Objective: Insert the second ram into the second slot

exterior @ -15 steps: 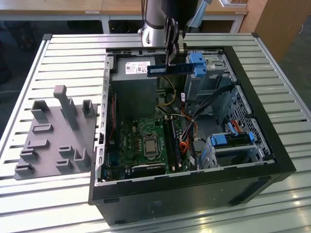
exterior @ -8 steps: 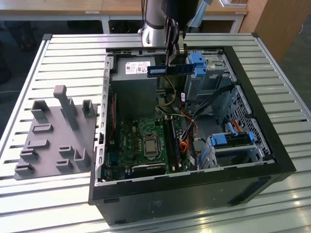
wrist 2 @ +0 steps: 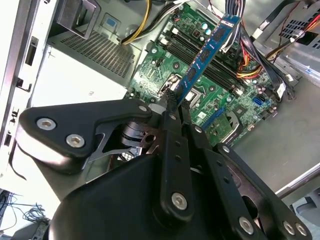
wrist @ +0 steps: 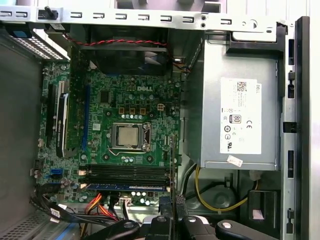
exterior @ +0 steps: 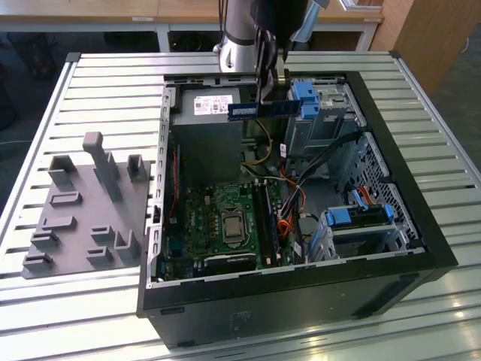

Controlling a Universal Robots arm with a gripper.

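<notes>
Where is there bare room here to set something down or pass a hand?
Bare slatted table beyond the fixture plate, and along the case on the exterior view's right. Inside, cables crowd the gap beside the motherboard; the gripper holds the second ram above the case.

Arm vertical, gripper pointing down, clamped on the second ram

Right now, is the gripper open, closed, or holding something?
Gripper: closed on the blue RAM stick, held over the open computer case.
</notes>
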